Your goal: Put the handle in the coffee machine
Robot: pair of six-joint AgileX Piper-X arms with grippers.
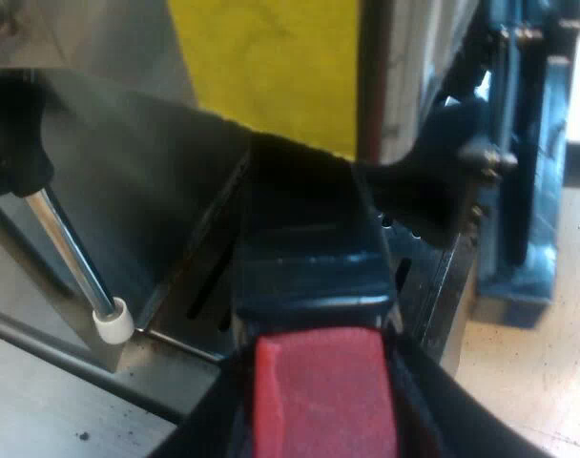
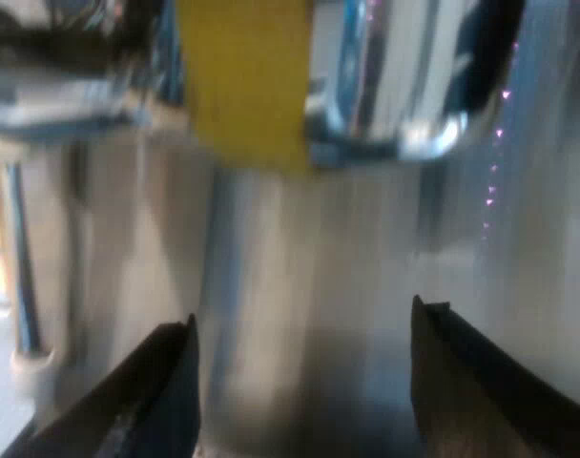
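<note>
The holder's dark handle (image 1: 309,277) reaches in under the espresso machine (image 1: 128,172), just below its yellow label (image 1: 271,67). The handle's red end (image 1: 323,391) is closest to the camera. My left gripper (image 1: 321,401) is shut on that red end, with a black finger (image 1: 212,425) pressed to each side. The holder's metal head is hidden under the machine's front. My right gripper (image 2: 304,334) is open, its fingers (image 2: 166,391) wide apart with nothing between them, facing the machine's steel front panel (image 2: 309,248) below the yellow label (image 2: 247,81).
A steam wand (image 1: 71,258) with a white tip (image 1: 113,322) hangs beside the handle, to the left of the slotted drip tray (image 1: 204,305). A blue frame-like object (image 1: 528,191) stands close by the machine's side. The wand (image 2: 21,258) and a chrome part (image 2: 414,86) are near the right gripper.
</note>
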